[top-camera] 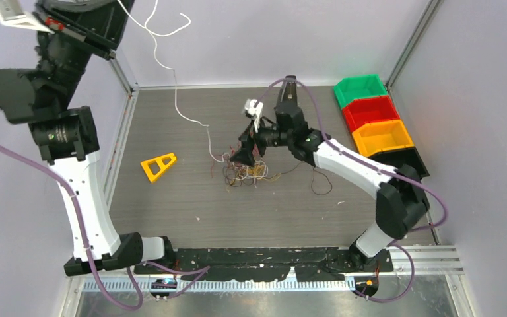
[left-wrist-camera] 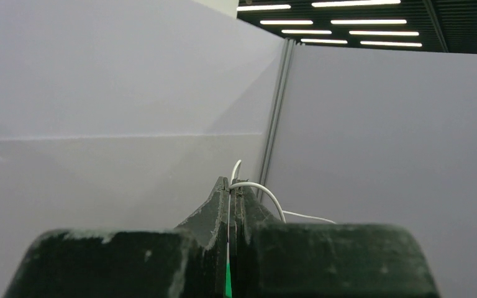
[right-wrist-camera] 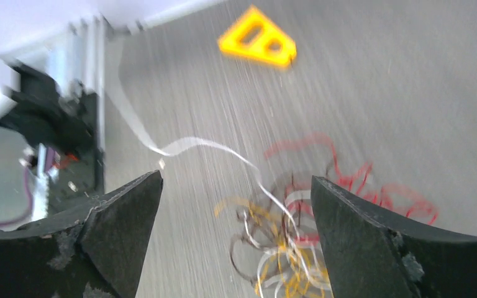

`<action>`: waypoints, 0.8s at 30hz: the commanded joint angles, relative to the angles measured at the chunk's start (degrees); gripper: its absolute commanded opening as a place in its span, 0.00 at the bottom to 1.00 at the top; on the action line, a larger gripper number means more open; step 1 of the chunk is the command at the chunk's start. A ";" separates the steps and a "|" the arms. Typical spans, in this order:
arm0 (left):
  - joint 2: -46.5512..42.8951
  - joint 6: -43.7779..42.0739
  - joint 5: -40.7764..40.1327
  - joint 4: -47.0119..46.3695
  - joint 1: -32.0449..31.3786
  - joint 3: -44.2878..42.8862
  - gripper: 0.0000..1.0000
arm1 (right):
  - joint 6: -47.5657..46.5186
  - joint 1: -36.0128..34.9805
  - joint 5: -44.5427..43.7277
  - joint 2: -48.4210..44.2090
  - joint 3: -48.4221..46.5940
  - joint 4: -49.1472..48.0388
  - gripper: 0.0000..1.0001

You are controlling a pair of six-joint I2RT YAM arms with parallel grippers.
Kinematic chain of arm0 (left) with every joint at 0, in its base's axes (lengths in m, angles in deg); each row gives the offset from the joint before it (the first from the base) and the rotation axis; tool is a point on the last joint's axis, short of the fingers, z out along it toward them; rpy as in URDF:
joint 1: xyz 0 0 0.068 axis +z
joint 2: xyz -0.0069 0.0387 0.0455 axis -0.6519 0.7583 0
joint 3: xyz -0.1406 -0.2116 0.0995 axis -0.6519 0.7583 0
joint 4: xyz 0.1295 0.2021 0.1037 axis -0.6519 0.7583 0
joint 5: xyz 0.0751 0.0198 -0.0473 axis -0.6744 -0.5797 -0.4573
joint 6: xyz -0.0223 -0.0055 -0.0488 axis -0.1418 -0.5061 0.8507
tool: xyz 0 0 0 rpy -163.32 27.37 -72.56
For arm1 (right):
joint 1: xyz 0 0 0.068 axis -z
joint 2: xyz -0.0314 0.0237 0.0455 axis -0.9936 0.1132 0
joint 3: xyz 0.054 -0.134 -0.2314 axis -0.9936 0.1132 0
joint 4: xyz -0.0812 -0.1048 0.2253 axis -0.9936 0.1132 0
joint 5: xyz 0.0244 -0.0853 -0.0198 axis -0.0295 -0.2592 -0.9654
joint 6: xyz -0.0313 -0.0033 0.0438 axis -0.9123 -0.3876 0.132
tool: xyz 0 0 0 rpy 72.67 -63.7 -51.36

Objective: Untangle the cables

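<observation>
With my left gripper (left-wrist-camera: 230, 186) clamped on one thin white wire (left-wrist-camera: 267, 194) raised far-left and my right gripper (right-wrist-camera: 236, 179) gaping, the tangle of red, yellow and brown wires (top-camera: 247, 173) looks mostly unsorted.

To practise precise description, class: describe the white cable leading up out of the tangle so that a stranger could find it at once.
Start at the grey table and find the tangle of coloured cables at its middle. One long white cable climbs from the tangle's left side towards the upper left, pinched in the left end effector. It alone is lifted off the table.
</observation>
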 commanded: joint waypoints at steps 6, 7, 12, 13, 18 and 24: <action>-0.57 1.28 2.94 -1.48 0.27 7.45 0.00 | 10.28 -4.17 4.15 -3.42 -15.73 -7.35 0.95; -0.49 1.28 3.00 -1.46 0.24 7.51 0.00 | 10.76 -4.57 3.76 -1.80 -18.07 -8.08 0.95; -0.71 1.07 3.05 -1.24 0.23 7.80 0.00 | 9.51 -6.88 0.03 4.92 -26.40 -6.50 0.98; -0.81 0.84 3.00 -1.10 0.23 7.83 0.00 | 9.40 -6.98 -0.79 6.46 -27.85 -6.50 0.96; -1.97 -2.49 1.63 2.36 0.29 8.47 0.00 | 8.90 -7.08 -4.37 8.72 -31.34 -5.18 0.17; -8.34 -15.63 -7.39 19.69 0.46 25.02 0.00 | 14.11 -6.81 -4.45 5.07 -46.64 -8.37 0.05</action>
